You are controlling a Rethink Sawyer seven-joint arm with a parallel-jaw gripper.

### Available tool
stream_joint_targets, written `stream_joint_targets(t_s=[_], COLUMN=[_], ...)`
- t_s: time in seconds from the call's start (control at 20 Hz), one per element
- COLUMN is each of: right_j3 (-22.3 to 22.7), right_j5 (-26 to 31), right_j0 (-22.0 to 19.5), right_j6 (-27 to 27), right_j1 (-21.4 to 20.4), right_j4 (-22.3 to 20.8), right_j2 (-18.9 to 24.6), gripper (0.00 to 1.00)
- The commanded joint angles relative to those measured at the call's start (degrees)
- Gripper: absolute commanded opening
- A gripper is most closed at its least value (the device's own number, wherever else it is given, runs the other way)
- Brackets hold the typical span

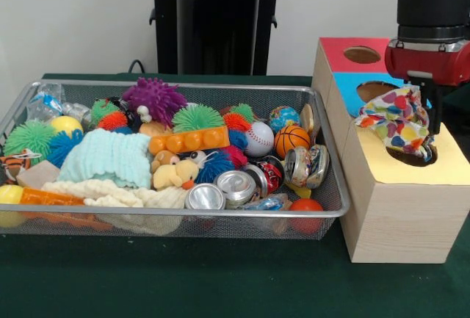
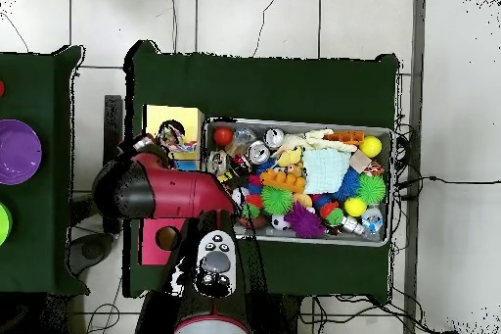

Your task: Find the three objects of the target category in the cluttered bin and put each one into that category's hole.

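My gripper hangs over the yellow top of the wooden box at the right. It is shut on a wrinkly whitish bundle with red, blue, yellow and green patches. The bundle's lower end reaches into the round dark hole, which it mostly covers. The bundle also shows in the overhead view, beside the arm. The wire mesh bin stands to the left, full of toys. No other such bundle shows among them.
The box also has a red top and a blue top, each with its own hole. The bin holds spiky balls, silver cans, a basketball, a baseball and mint cloth.
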Motion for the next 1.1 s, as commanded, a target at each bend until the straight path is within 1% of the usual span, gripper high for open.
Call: stream_joint_targets(t_s=[0.05, 0.15, 0.25, 0.3, 0.55, 0.6, 0.65, 0.75, 0.85, 1.0, 1.1], right_j3=[-2.6, -4.4, -6.4, -6.9, -11.3, -11.6, -12.5, -13.2, -13.3, -13.5, -13.8], right_j5=[-4.6, -6.2, -7.4, -7.6, -8.1, -8.3, -8.4, -9.1, -9.9, -9.4, -8.6], right_j0=[-1.2, -1.4, -0.5, -0.9, -0.4, -0.3, 0.5, 0.9, 0.4, 0.2, 0.7], right_j6=[7.6, 7.4, 7.3, 7.1, 5.6, 5.6, 5.7, 5.5, 5.2, 4.7, 4.5], right_j1=[5.3, 7.1, 8.6, 9.0, 12.2, 12.6, 13.3, 14.2, 14.7, 14.8, 15.0], right_j4=[2.7, 2.9, 3.1, 3.1, 3.0, 3.0, 3.3, 2.9, 2.2, 1.6, 1.7], right_j2=[6.3, 7.0, 6.2, 6.6, 4.8, 4.6, 3.3, 2.3, 2.4, 2.0, 0.8], gripper=[0.0, 0.0, 0.0, 0.0, 0.0, 0.0, 0.0, 0.0, 0.0, 0.0, 0.0])
